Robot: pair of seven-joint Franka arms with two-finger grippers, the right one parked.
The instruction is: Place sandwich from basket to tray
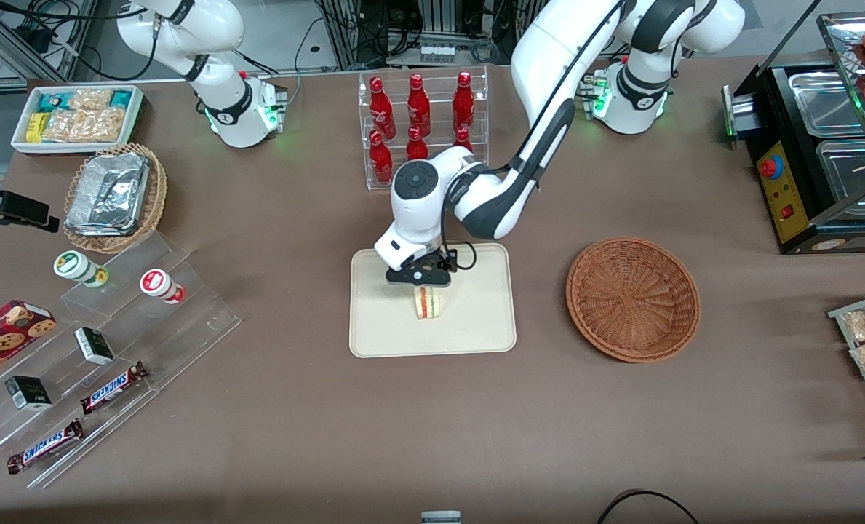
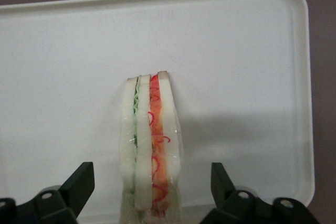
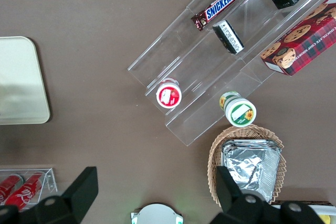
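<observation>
The sandwich (image 1: pixel 428 303) stands on its edge on the cream tray (image 1: pixel 476 327), near the tray's middle. In the left wrist view the sandwich (image 2: pixel 149 145) shows its pale bread with green and red-orange layers, resting on the tray (image 2: pixel 252 51). My gripper (image 1: pixel 419 282) is directly above the sandwich, open. Its two black fingertips (image 2: pixel 79 182) stand apart on either side of the sandwich with a gap to each side. The reddish-brown wicker basket (image 1: pixel 632 298) sits beside the tray toward the working arm's end of the table and holds nothing.
A clear rack of red bottles (image 1: pixel 421 124) stands farther from the front camera than the tray. Acrylic steps with snack bars and cups (image 1: pixel 105 349), a foil-container basket (image 1: pixel 116 196) and a white snack bin (image 1: pixel 76 116) lie toward the parked arm's end. A black warmer (image 1: pixel 818 153) stands at the working arm's end.
</observation>
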